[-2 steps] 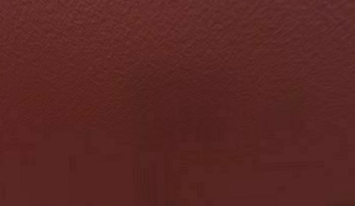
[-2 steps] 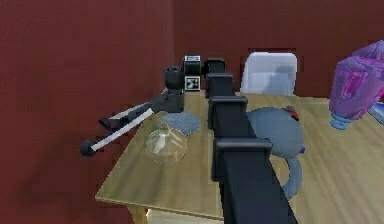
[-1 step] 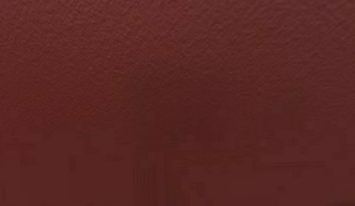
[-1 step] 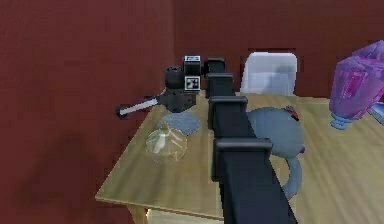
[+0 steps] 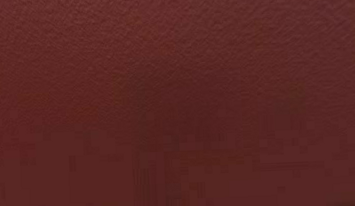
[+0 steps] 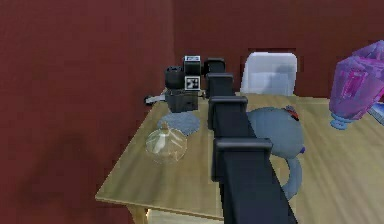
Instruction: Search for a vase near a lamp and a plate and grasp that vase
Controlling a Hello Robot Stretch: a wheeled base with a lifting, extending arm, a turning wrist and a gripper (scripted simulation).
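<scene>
Our arm [image 6: 240, 150] stretches over the worktop [image 6: 125, 180] to bring the pincer [image 6: 160, 97] toward a clear glass vessel [image 6: 167, 143], probably the vase, near the worktop's left edge (grip and load: we cannot tell).

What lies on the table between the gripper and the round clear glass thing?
In the arm side view, a small grey thing lies between the gripper and the glass thing.

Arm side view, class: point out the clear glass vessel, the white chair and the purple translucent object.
clear glass vessel [image 6: 167, 143], arm side view, its rounded body.
white chair [image 6: 270, 72], arm side view, its backrest.
purple translucent object [image 6: 355, 85], arm side view, its body.
</scene>
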